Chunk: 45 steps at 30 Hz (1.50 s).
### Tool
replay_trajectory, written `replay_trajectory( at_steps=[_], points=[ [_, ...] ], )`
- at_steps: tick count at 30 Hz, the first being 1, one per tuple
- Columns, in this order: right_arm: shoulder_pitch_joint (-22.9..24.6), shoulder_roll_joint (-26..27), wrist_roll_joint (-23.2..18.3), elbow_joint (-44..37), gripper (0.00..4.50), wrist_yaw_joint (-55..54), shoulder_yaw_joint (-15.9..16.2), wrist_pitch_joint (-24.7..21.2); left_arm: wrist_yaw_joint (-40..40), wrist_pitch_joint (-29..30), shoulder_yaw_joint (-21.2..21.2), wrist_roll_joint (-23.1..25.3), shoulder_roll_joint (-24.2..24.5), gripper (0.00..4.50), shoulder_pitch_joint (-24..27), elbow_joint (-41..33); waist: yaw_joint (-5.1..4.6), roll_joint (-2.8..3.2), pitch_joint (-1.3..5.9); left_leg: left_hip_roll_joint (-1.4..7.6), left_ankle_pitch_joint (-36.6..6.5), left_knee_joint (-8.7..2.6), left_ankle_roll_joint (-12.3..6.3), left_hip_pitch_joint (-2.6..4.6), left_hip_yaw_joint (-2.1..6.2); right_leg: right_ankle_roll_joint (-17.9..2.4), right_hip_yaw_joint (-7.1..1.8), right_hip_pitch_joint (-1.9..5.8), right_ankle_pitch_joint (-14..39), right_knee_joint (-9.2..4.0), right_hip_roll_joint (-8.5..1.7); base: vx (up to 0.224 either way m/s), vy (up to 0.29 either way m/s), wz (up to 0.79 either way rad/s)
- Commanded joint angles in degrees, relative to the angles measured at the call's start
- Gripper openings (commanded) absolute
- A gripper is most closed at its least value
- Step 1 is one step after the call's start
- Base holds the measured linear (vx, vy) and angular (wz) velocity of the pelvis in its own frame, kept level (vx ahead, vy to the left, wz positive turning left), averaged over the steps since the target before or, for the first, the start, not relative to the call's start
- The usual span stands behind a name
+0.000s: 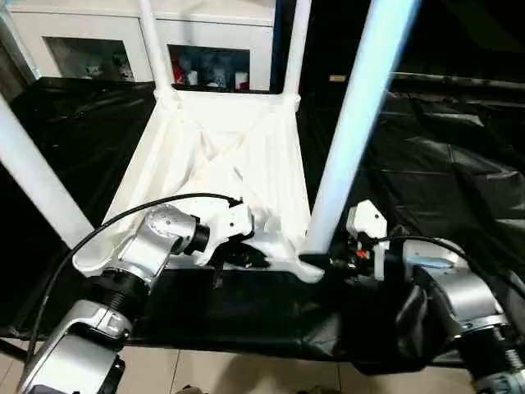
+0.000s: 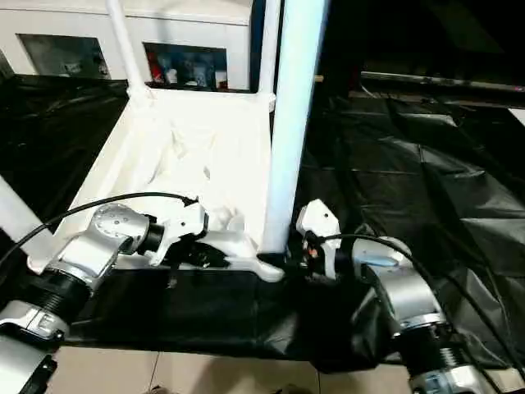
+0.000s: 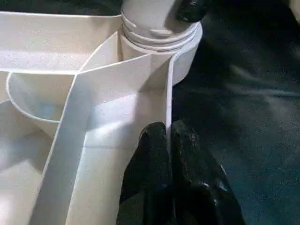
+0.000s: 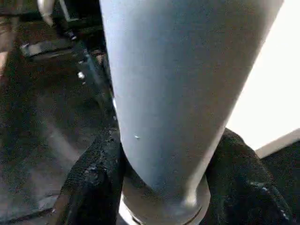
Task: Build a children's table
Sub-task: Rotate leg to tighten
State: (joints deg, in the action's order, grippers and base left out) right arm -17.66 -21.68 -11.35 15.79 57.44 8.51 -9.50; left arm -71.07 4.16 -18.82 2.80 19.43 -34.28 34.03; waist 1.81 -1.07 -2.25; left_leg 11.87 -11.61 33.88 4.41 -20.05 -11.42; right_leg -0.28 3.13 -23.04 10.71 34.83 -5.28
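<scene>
Left gripper [image 3: 169,140]: fingers pinched tight on the thin rim wall of the tabletop [image 1: 221,156], near the corner socket [image 3: 180,51].

Right gripper [image 4: 164,187]: fingers [image 4: 96,183] straddle the base of the near right leg [image 1: 353,123], one on each side and touching it, just above the socket. That leg stands upright in its socket.

Table lies upside down on black sheeting [image 1: 443,164], ribbed underside up. Near left leg [image 1: 37,176] and two far legs [image 1: 152,41] are also standing in their corners.

A black cable [image 1: 123,215] arcs over the left forearm. Beyond the table is a white cabinet [image 1: 107,25]; its glass-fronted compartments [image 1: 209,66] hold small red, white and blue items, too small to identify. No writing can be read.
</scene>
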Motion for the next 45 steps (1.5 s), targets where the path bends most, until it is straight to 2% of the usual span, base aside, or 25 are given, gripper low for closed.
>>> replay_trajectory(
  at_steps=[1, 3, 6, 8, 9, 10, 11, 12, 13, 14, 15, 16, 19, 21, 22, 25, 27, 28, 29, 30, 33, 37, 41, 44, 45],
  points=[
    [-0.19, 2.73, 1.11, 3.53, 2.03, -6.14, -0.62, -0.61, 7.08, 2.29, -0.16, 1.91, -2.72, 0.0, -0.18, 1.95, -0.1, -0.32, 2.5, 1.32, -14.99, -4.33, -1.58, 0.08, 0.74, -11.29, -2.14, 2.25, 19.01, -5.02, -2.62, 0.0, 0.0, 0.0],
    [-0.22, 4.96, 1.84, 4.91, 2.0, -9.92, -0.86, -0.88, 11.4, 3.39, -0.08, 2.85, -4.87, 0.0, -0.85, 3.22, -0.31, -0.54, 2.38, 1.17, -16.51, -4.46, -0.57, 0.13, 0.99, -8.58, -2.01, 2.04, 25.34, -5.69, -2.63, 0.0, 0.0, 0.0],
    [-0.08, 11.0, 3.9, 6.65, 2.0, -20.53, -1.39, -2.04, 21.96, 4.76, 0.77, 4.47, -9.96, 0.0, -3.17, 7.2, -0.44, -0.55, 2.36, 1.01, -17.12, -4.46, -0.21, 0.28, 1.11, -6.47, -2.0, 1.56, 28.65, -6.25, -2.61, 0.0, 0.0, 0.0],
    [-0.31, 14.13, 4.9, 7.77, 1.99, -26.69, -2.16, -2.82, 26.02, 5.17, 1.35, 4.68, -12.25, 0.0, -4.42, 9.0, -0.54, -0.6, 2.31, 0.86, -17.67, -4.53, 0.1, 0.32, 1.22, -5.36, -1.86, 1.35, 30.28, -6.54, -2.49, 0.0, 0.0, 0.0],
    [-0.86, 17.12, 6.26, 9.61, 1.99, -33.22, -2.86, -3.0, 30.03, 5.26, 1.9, 4.91, -14.57, 0.0, -5.64, 10.7, -0.69, -0.54, 2.33, 0.86, -17.68, -4.63, 0.12, 0.17, 1.31, -5.05, -1.86, 1.36, 30.22, -6.53, -2.48, 0.0, 0.0, 0.0],
    [-1.58, 18.97, 7.2, 11.11, 1.99, -37.07, -3.02, -3.04, 32.16, 5.29, 2.06, 5.05, -16.07, 0.0, -6.4, 11.63, -0.77, -0.06, 2.21, 0.75, -18.08, -4.66, 0.31, 0.28, 1.31, -4.95, -1.84, 1.09, 30.45, -6.66, -2.43, 0.0, 0.0, 0.0],
    [-1.88, 19.6, 7.59, 11.72, 1.99, -38.31, -3.1, -2.93, 32.89, 5.31, 2.14, 5.18, -16.59, 0.0, -6.63, 11.93, -1.05, -0.39, 2.26, 0.57, -18.95, -4.68, 0.75, 0.27, 1.46, -4.45, -1.57, 1.16, 31.66, -6.82, -2.36, 0.0, 0.0, 0.0],
    [-2.2, 20.11, 8.11, 12.31, 1.99, -39.4, -3.03, -2.71, 33.58, 5.31, 2.21, 5.31, -17.1, 0.0, -6.86, 12.21, -1.11, -0.32, 2.36, 0.69, -18.99, -4.81, 0.26, 0.22, 1.55, -4.31, -1.56, 1.37, 31.05, -6.89, -2.48, 0.0, 0.0, 0.0],
    [-3.32, 19.8, 11.4, 13.44, 1.99, -40.34, -0.79, -0.51, 34.88, 5.16, 2.27, 5.68, -18.24, 0.0, -7.44, 12.67, -1.26, 0.1, 2.5, 0.84, -18.71, -4.88, -0.12, 0.27, 1.49, -4.95, -1.6, 1.37, 28.48, -6.89, -2.44, 0.0, 0.0, 0.0],
    [-3.82, 19.86, 11.52, 13.91, 1.99, -40.7, -0.99, 0.29, 34.79, 4.94, 2.21, 5.71, -18.58, 0.0, -7.6, 12.68, -1.4, -0.04, 2.64, 0.79, -18.12, -4.87, -0.39, 0.12, 1.48, -5.38, -1.59, 1.62, 26.57, -6.72, -2.42, 0.0, 0.0, 0.0],
    [-4.44, 20.47, 9.28, 14.78, 1.99, -39.93, -2.89, 0.97, 34.11, 4.52, 2.17, 5.47, -18.89, 0.0, -7.73, 12.75, -1.35, -0.12, 2.74, 0.74, -17.03, -4.84, -1.12, -0.09, 1.35, -6.33, -1.74, 1.78, 23.28, -6.4, -2.29, 0.0, 0.0, 0.0],
    [-4.65, 20.85, 8.36, 15.12, 2.55, -39.76, -3.82, 1.12, 33.93, 4.34, 2.19, 5.39, -19.03, 0.0, -7.82, 12.9, -1.4, -0.1, 2.71, 0.7, -16.97, -4.82, -1.62, -0.1, 1.24, -6.81, -1.81, 1.71, 22.45, -6.35, -2.26, 0.0, 0.0, 0.0],
    [-4.79, 21.53, 5.79, 14.21, 2.74, -36.62, -5.3, 0.84, 31.15, 2.5, 1.34, 5.55, -18.55, 0.0, -7.65, 13.12, -1.44, 0.02, 2.8, 0.76, -16.19, -4.8, -2.81, -0.38, 1.17, -8.01, -1.92, 2.01, 20.29, -6.1, -2.27, 0.0, 0.0, 0.0],
    [-4.41, 20.13, 5.19, 12.36, 2.89, -31.79, -4.06, 0.11, 27.17, 0.93, 0.54, 5.26, -17.05, 0.0, -7.0, 12.78, -1.37, 0.08, 2.68, 0.75, -16.22, -4.85, -3.35, -0.46, 1.11, -8.28, -1.96, 2.06, 20.45, -6.21, -2.3, 0.0, 0.0, 0.0],
    [-4.19, 18.63, 5.05, 11.44, 3.13, -28.57, -3.03, 0.1, 24.99, 0.3, 0.31, 5.07, -16.05, 0.0, -6.58, 12.43, -1.26, 0.06, 2.74, 0.76, -16.18, -4.81, -3.44, -0.45, 1.13, -8.24, -1.97, 2.15, 20.53, -6.16, -2.38, 0.0, 0.0, 0.0],
    [-3.97, 16.73, 4.92, 10.59, 3.2, -24.96, -1.79, 0.31, 22.71, -0.17, 0.19, 4.79, -14.97, 0.0, -6.16, 12.07, -1.17, -0.02, 2.78, 0.79, -14.98, -4.78, -3.83, -0.54, 1.04, -8.44, -2.01, 2.32, 20.23, -6.16, -2.52, 0.0, 0.0, 0.0],
    [-1.89, 9.77, 3.64, 5.82, 3.2, -13.01, 1.8, 0.04, 16.16, -1.82, -0.7, 4.22, -11.44, 0.0, -4.96, 10.62, -0.86, -0.05, 2.73, 0.91, -14.07, -4.79, -4.45, -0.54, 1.06, -8.56, -1.9, 2.6, 19.93, -6.18, -2.5, 0.0, 0.0, 0.0],
    [-1.8, 9.5, 3.59, 5.63, 3.2, -12.59, 1.91, 0.03, 15.93, -1.87, -0.75, 4.22, -11.29, 0.0, -4.92, 10.58, -0.72, -0.07, 2.76, 1.03, -13.74, -4.73, -4.73, -0.61, 1.07, -8.66, -1.95, 2.78, 19.09, -6.01, -2.56, 0.0, 0.0, 0.0],
    [-0.92, 6.53, 2.39, 3.36, 3.2, -7.88, 2.43, -0.78, 12.65, -1.92, -1.11, 3.83, -9.59, 0.0, -4.36, 9.97, -0.86, 0.04, 2.72, 1.11, -13.45, -4.76, -5.09, -0.63, 0.96, -9.38, -2.04, 2.47, 17.97, -5.9, -2.6, 0.0, 0.0, 0.0],
    [-0.92, 6.53, 2.39, 3.36, 3.2, -7.88, 2.43, -0.78, 12.65, -1.92, -1.11, 3.83, -9.59, 0.0, -4.36, 9.97, -0.8, 0.11, 2.79, 1.19, -12.9, -4.76, -5.08, -0.65, 1.01, -9.94, -1.92, 2.66, 17.05, -5.72, -2.59, 0.0, 0.0, 0.0],
    [0.15, 1.71, 0.58, -0.03, 3.2, -0.05, 2.2, -2.36, 4.63, -2.94, -1.32, 1.71, -6.71, 0.0, -3.18, 7.94, -0.82, 0.16, 2.77, 1.33, -12.39, -4.73, -5.35, -0.6, 0.92, -11.51, -1.91, 2.64, 14.65, -5.42, -2.53, 0.0, 0.0, 0.0],
    [0.32, -1.2, -0.26, -1.35, 3.2, 4.31, 2.1, -2.92, -0.79, -4.38, -2.03, 1.21, -4.23, 0.0, -2.47, 6.66, -0.72, 0.33, 2.88, 1.54, -11.81, -4.72, -5.36, -0.37, 0.87, -13.16, -1.91, 2.6, 11.77, -5.06, -2.56, 0.0, 0.0, 0.0],
    [0.15, -3.95, -1.22, -2.52, 3.2, 8.68, 3.44, -3.88, -5.39, -4.67, -2.31, 0.3, -1.62, 0.0, -1.85, 5.34, 0.28, 0.5, 2.95, 1.7, -9.71, -4.53, -5.58, -0.01, 0.54, -15.03, -1.97, 2.7, 5.5, -4.27, -2.49, 0.0, 0.0, 0.0],
    [-0.1, -5.02, -0.82, -3.16, 3.2, 10.73, 4.29, -4.68, -8.24, -4.38, -2.11, -0.41, 0.03, 0.0, -1.39, 4.11, 0.56, 0.5, 3.04, 1.72, -8.91, -4.48, -5.56, -0.04, 0.46, -15.45, -1.9, 2.92, 3.97, -3.95, -2.45, 0.0, 0.0, 0.0],
    [-0.13, -5.16, -0.6, -3.26, 2.95, 10.98, 4.34, -4.77, -8.51, -4.41, -2.02, -0.47, 0.18, 0.0, -1.36, 3.98, 0.62, 0.55, 2.99, 1.75, -9.03, -4.48, -5.43, -0.05, 0.44, -15.5, -1.88, 2.88, 3.91, -3.92, -2.48, 0.0, 0.0, 0.0]
  ],
)
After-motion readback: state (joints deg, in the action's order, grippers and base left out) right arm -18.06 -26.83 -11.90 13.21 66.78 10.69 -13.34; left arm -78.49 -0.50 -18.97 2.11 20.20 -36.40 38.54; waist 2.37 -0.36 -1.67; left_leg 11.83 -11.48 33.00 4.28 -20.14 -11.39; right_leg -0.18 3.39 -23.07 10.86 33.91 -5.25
